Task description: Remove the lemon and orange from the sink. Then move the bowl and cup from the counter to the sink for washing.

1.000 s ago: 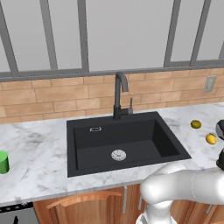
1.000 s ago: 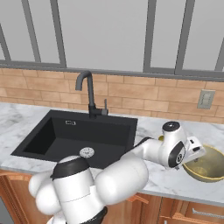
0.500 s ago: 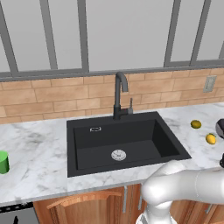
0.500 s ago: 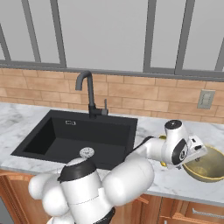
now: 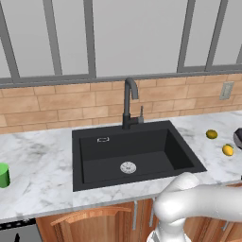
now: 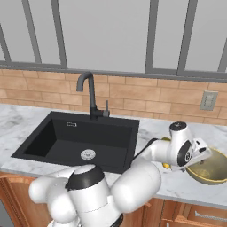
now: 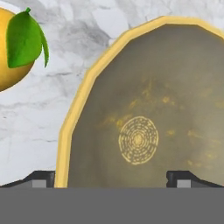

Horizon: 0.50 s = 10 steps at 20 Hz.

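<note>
Bowl [image 7: 144,105], golden-tan, round, shallow, pale yellow rim, concentric ring mark at centre, sits on the white marbled counter [image 5: 38,165] right of the matte black rectangular sink [image 5: 132,151]. Gripper [image 7: 111,177] hovers over it, released, fingers spread wide. Orange [image 7: 11,48] with green leaf lies just beside the bowl. Lemon [image 5: 211,134], probably, further back. Green cup [image 5: 4,175] far left.

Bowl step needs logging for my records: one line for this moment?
phase: reach for bowl | gripper: open above it | sink: fruit out

marble counter [image 5: 42,165], brick backsplash [image 5: 56,106], wall outlet [image 6: 208,100], wooden cabinets [image 5: 94,220]
</note>
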Available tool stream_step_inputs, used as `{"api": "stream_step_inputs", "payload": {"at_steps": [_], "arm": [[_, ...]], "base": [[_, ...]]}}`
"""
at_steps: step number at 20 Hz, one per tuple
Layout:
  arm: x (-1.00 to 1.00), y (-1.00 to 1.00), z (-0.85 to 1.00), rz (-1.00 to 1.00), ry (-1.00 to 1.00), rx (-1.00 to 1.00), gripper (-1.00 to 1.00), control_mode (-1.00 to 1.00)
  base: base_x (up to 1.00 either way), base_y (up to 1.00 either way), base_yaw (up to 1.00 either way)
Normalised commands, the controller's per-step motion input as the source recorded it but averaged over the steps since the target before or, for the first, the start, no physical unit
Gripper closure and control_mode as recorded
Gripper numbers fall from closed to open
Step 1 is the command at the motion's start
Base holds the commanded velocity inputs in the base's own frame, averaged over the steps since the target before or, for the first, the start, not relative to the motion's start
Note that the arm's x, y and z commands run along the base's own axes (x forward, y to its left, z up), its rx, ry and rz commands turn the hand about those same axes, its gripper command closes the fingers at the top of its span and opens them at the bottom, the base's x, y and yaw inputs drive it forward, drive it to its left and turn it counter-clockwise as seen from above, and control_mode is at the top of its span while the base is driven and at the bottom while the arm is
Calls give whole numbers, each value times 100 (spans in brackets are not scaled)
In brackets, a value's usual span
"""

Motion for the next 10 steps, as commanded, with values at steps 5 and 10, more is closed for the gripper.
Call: {"api": "stream_step_inputs", "payload": {"at_steps": [5, 10], "arm": [[0, -6, -10, 0, 0, 0, -100, -100], [3, -4, -9, 0, 0, 0, -100, -100]], "base": [[0, 0, 0], [0, 0, 0]]}}
